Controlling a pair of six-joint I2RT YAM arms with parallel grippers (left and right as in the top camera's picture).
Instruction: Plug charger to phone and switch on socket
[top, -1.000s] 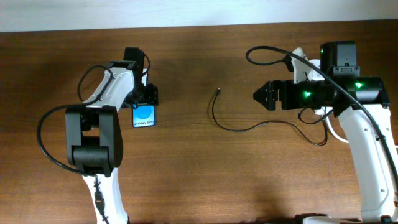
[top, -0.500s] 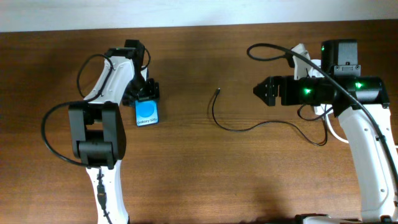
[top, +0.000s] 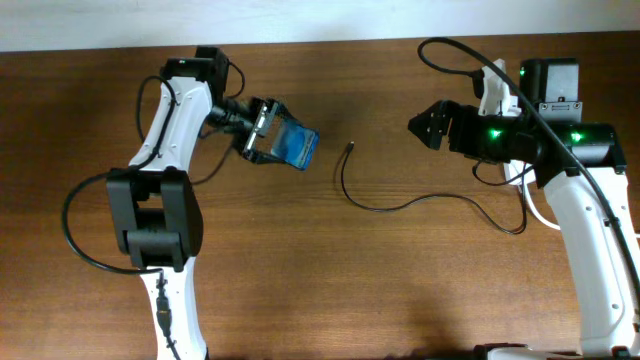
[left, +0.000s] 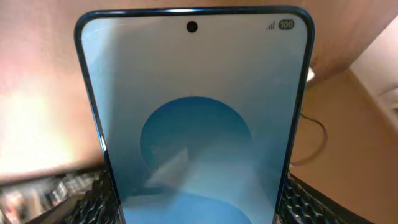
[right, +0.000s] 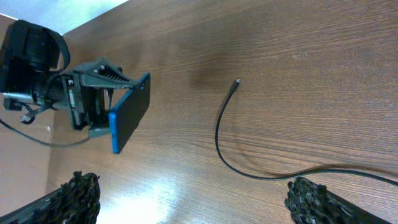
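My left gripper (top: 262, 131) is shut on the phone (top: 293, 146) and holds it tilted above the table, its free end toward the centre. The blue screen fills the left wrist view (left: 196, 112). In the right wrist view the phone (right: 129, 114) shows edge-on in the left gripper (right: 90, 99). The charger, a thin black cable (top: 385, 208), lies curved on the table, its plug tip (top: 349, 147) just right of the phone; it also shows in the right wrist view (right: 231, 163). My right gripper (top: 424, 124) is open and empty, above the table right of the tip. The socket (top: 497, 95) is mostly hidden behind my right arm.
A thick white cord (top: 533, 208) shows beside the right arm. The robots' black cables loop over both arms. The table's far edge meets a white wall (top: 320, 20).
My left gripper has lifted the phone off the table and swung it right toward the plug tip, tilting it. My right gripper has shifted slightly up and tilted.
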